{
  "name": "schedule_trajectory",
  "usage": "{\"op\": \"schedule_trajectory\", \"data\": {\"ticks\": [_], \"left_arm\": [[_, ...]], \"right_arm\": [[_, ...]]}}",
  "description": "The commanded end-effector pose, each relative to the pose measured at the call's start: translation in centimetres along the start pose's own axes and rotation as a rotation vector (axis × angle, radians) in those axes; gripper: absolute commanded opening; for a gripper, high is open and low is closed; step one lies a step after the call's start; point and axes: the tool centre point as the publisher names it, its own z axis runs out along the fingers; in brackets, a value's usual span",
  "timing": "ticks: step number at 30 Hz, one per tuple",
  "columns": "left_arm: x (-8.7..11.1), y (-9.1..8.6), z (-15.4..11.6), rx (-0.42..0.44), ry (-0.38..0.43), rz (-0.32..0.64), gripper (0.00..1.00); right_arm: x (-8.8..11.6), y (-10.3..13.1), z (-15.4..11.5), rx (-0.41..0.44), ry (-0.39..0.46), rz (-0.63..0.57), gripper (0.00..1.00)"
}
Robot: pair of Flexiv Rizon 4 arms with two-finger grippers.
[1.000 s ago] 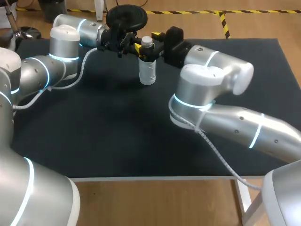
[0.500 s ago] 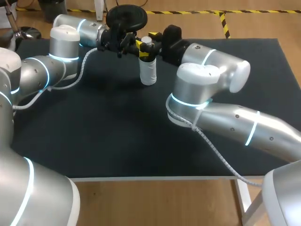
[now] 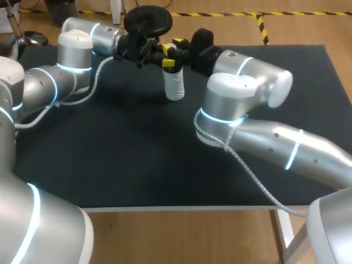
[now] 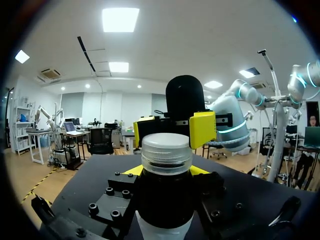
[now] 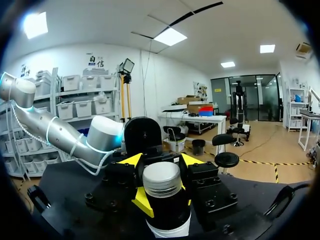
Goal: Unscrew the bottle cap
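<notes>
Though it hides overhead, wrist views show cap (image 4: 166,150)

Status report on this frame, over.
Left gripper shut on bottle neck. Right gripper part shut, tips flanking cap. Bottle upright on table. No obstruction seen.

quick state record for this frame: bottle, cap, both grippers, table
bottle: upright on the table, white body, dark band at the neck
cap: pale, ribbed, on the bottle
left gripper: shut on bottle, just below the cap
right gripper: at cap height, facing the left gripper; grip cannot be told
table: black surface, bottle near its far edge
task state: cap not yet off
</notes>
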Motion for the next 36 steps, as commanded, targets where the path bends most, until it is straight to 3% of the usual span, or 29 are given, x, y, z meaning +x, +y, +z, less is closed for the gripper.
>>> {"op": "schedule_trajectory", "data": {"ticks": [1,14,27,36], "left_arm": [[-1.0,0.1,-0.1,0.005,0.036,0.000,0.00],[-1.0,0.1,-0.1,0.005,0.036,0.000,0.00],[-1.0,0.1,-0.1,0.005,0.036,0.000,0.00],[-1.0,0.1,-0.1,0.005,0.036,0.000,0.00]], "right_arm": [[-0.2,-0.4,0.0,0.009,0.042,0.006,0.00],[-0.9,-0.9,0.2,0.042,0.466,0.022,0.00],[-1.0,-1.2,1.1,-0.017,0.948,0.081,0.00],[-0.8,-1.4,1.2,-0.071,1.164,0.053,0.00]]}}
